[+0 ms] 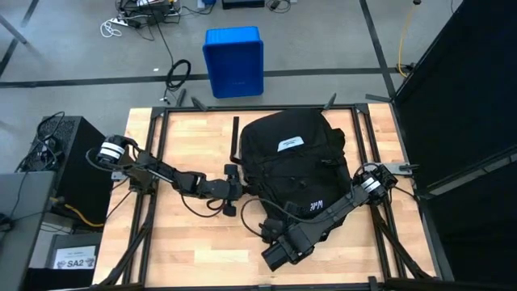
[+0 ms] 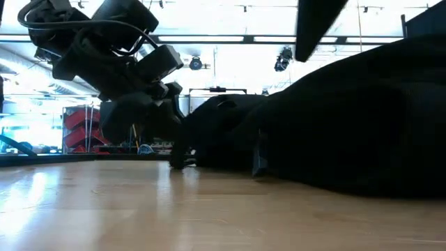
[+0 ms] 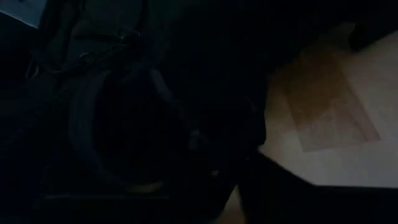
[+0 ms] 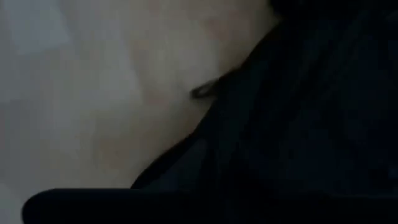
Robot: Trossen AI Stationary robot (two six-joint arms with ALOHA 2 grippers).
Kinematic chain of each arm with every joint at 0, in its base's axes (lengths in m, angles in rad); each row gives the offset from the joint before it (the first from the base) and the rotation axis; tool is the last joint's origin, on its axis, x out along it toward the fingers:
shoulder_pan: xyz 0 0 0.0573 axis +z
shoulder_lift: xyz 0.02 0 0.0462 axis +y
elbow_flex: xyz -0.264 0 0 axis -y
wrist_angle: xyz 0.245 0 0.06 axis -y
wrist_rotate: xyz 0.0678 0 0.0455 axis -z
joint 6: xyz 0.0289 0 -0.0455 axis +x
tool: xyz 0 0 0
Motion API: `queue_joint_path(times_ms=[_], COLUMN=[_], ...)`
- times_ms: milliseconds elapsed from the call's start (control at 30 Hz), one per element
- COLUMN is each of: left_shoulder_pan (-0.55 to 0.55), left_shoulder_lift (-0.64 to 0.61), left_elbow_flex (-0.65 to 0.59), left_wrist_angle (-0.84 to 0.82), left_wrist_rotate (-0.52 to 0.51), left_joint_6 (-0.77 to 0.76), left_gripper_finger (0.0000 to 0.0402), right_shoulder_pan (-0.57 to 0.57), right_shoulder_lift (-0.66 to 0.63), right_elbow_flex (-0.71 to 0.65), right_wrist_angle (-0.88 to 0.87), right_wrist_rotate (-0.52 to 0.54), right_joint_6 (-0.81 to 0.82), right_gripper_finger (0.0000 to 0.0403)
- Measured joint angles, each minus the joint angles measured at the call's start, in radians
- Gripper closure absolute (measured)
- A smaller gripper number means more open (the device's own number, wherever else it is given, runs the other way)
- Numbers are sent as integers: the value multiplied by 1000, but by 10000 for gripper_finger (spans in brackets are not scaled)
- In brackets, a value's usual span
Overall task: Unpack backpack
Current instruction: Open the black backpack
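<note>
We see the large black fabric backpack lying flat on the light wooden table, toward the right of the board, with its white rectangular label facing up and small white lettering on the pocket nearer the table's front edge. A black strap lies on the wood along its back left side. The left gripper reaches in from the left side and sits right against the backpack's left edge, low over the board; from the table-level camera we see that arm's dark head pushed up to the dark bulk of the bag. Its own camera looks onto dark fabric, a cord and a curved strap, with a patch of bare wood to one side; the picture is so dark that we cannot tell whether its fingers are pinching anything or how they stand. The right gripper lies at the bag's front left corner, its arm crossing the front pocket; its fingers are hidden too, so we cannot tell their state. Beyond the table, on the grey floor, stands a blue plastic bin.
</note>
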Motion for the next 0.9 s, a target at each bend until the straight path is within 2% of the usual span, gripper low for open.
queue_joint_path(times_ms=[167,300,567,800,900], left_shoulder_pan=[-18,-51,-135,-205,-212], left_shoulder_lift=[0,-17,-102,-210,-227], left_elbow_flex=[41,98,211,213,213], left_wrist_angle=[-22,-139,-542,-691,-702], left_wrist_rotate=[-1,-4,-139,-255,-267], left_joint_6=[2,29,21,-41,-56], left_gripper_finger=[401,401,402,402,402], right_shoulder_pan=[-41,-86,-160,-180,-181], right_shoulder_lift=[0,0,2,6,4], right_elbow_flex=[0,-1,-30,-117,-153], right_wrist_angle=[83,68,71,126,168], right_wrist_rotate=[119,157,145,105,104], right_joint_6=[-70,-106,-128,-157,-156], right_gripper_finger=[337,305,216,159,145])
